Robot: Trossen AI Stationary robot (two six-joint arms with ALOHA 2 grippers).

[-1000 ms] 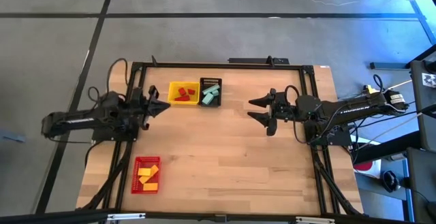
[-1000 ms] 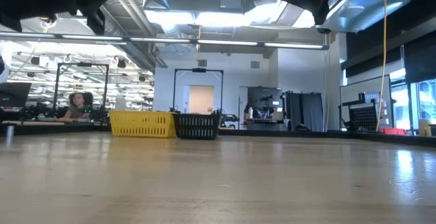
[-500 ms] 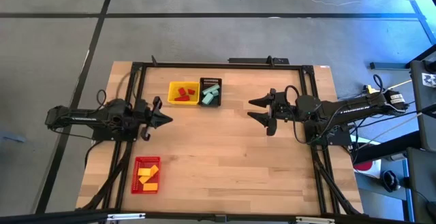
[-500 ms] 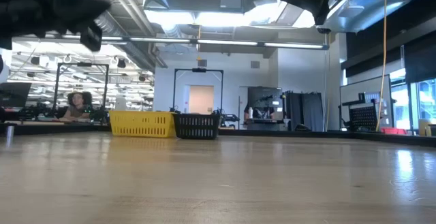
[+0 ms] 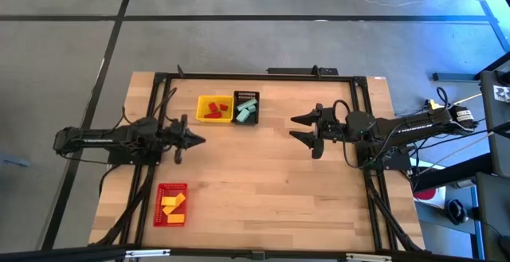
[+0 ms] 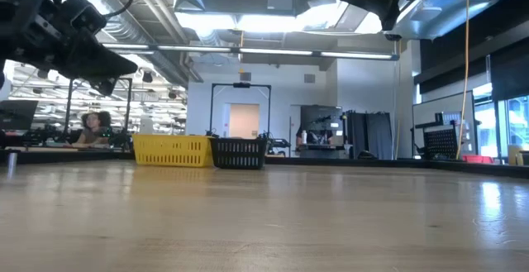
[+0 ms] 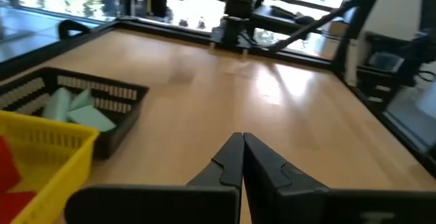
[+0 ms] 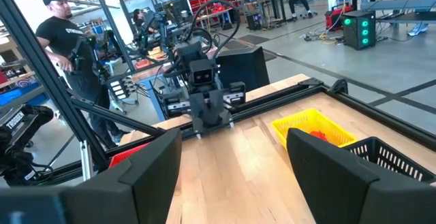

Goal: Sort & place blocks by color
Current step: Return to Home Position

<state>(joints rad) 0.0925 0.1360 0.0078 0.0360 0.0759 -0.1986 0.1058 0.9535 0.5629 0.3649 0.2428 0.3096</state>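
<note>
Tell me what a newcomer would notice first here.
The colour mismatch: red blocks lie in the yellow basket and pale teal blocks in the black basket beside it at the far side, yellow blocks in the red basket at the front left. Both arms hover above the table, left gripper shut, right gripper open.

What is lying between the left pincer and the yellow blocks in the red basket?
Nothing visible. The left pincer, shut, hangs over bare table, and only open wood separates it from the yellow blocks, already inside the red basket. The right pincer waits, open, opposite.
</note>
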